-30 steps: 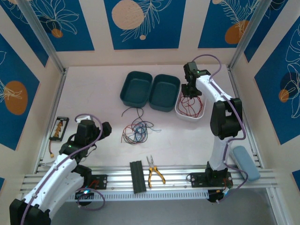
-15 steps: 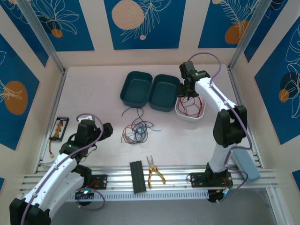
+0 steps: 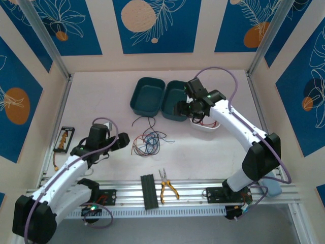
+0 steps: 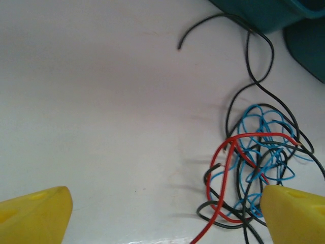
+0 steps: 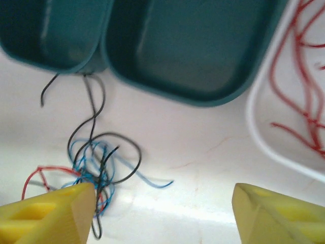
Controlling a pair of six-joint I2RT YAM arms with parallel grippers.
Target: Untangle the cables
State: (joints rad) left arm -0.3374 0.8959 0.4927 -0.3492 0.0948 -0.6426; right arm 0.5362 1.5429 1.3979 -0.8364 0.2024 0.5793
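A tangle of red, blue and black cables lies mid-table. One black strand runs up toward the teal bins. My left gripper is low over the table just left of the tangle. It is open, and in the left wrist view the cables sit by its right finger. My right gripper hovers open over the right teal bin's near edge. In the right wrist view the cables lie beside its left finger, with nothing between the fingers.
Two teal bins stand at the back. A white tray to their right holds loose red wires. Pliers and a black block lie at the front rail. A connector holder sits at the left.
My right arm has swung left and forward, from above the white tray to the right teal bin's edge. My left gripper has moved right, toward the tangle.
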